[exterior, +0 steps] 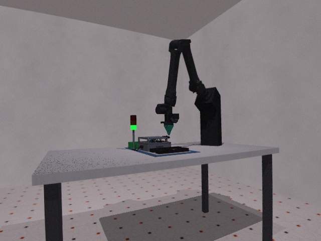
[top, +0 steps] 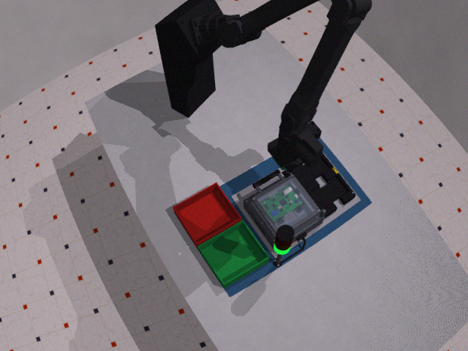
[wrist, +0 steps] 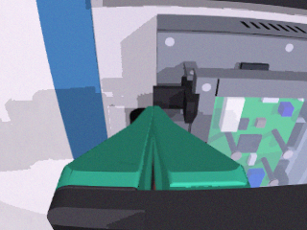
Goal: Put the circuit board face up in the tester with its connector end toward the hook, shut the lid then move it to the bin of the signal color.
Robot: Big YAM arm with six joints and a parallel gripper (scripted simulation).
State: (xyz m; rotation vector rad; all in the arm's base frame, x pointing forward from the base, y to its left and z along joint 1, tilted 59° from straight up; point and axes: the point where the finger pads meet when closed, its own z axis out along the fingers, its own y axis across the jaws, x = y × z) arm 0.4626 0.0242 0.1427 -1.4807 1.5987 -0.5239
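The green circuit board point(top: 284, 205) lies in the grey tester point(top: 283, 211) under the shut clear lid; it also shows in the wrist view point(wrist: 259, 137). The signal tower point(top: 282, 240) beside the tester shows green, also in the exterior view point(exterior: 133, 127). My gripper point(wrist: 153, 116) is shut and empty, its green fingertips pointing down just above the black latch hook and tab point(wrist: 176, 98) at the tester's corner. In the exterior view the fingertips point(exterior: 168, 133) hover right over the lid's edge. The lid's handle point(top: 268, 179) runs along the tester's edge.
The red bin point(top: 205, 213) and the green bin point(top: 233, 253) stand side by side left of the tester on the blue mat point(top: 351, 196). The black tray point(top: 327, 186) lies right of the tester under my arm. The arm's base block point(top: 186, 56) stands at the back.
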